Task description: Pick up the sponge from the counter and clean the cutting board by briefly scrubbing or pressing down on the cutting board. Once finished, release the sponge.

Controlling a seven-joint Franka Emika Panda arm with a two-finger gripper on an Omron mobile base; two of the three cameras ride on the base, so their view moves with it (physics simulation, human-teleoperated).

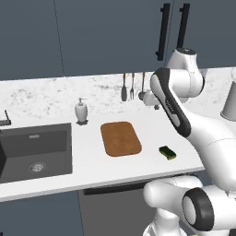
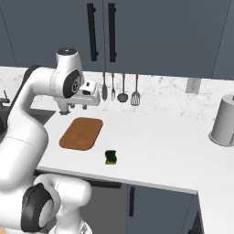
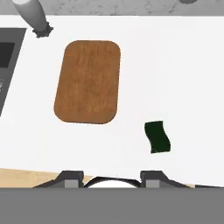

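Beside the cutting board (image 1: 120, 138), toward the table's (image 1: 55, 184) front edge, the sponge (image 1: 168, 152) lay flat, dark green side up, clear of the board. End effector (image 3: 111, 176) hung high above both, fingers wide open, holding nothing. Soap dispenser (image 1: 81, 111) stood behind the board's sink-side corner.

2 base views flanking the arm, hand view high overhead, all sharing cutting board (image 3: 89, 82), counter (image 1: 138, 166)

Cutting board (image 3: 89, 81) matt brown wood; counter (image 3: 183, 65) plain white; sponge (image 3: 157, 137) dark green.
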